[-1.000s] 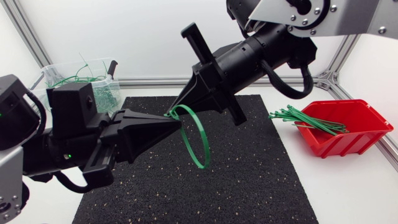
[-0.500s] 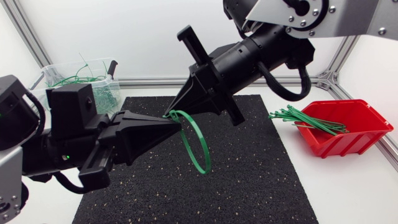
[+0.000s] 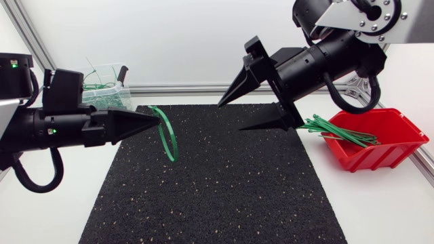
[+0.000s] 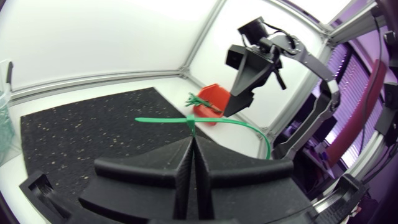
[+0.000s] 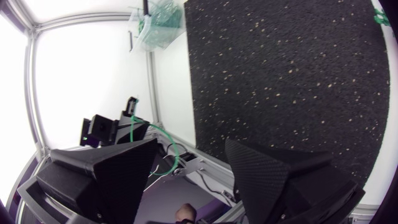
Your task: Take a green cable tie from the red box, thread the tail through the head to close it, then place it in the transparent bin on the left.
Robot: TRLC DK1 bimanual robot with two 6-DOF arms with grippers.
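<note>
Right gripper (image 3: 230, 116) has released the cable tie (image 3: 169, 135)

Bright, even, diffuse light throughout, with only faint soft shadows.

The mat (image 3: 224, 190) in the middle of the table is black and rough, like granulated rubber, with small pale specks. The table (image 3: 380, 210) around it is white, smooth and matt. The green cable tie (image 3: 167, 139) looks like thin smooth plastic with a slight shine. At 3 o'clock the red box (image 3: 390, 152) is hard plastic, a little glossy. At 10 o'clock the transparent bin (image 3: 115, 73) is clear plastic. The left gripper (image 3: 157, 122) and the right gripper (image 3: 231, 116) are matt black; the right one's fingers (image 5: 280, 180) show a fine grainy texture. The right arm's upper link (image 3: 413, 20) is silver metal with screws
</note>
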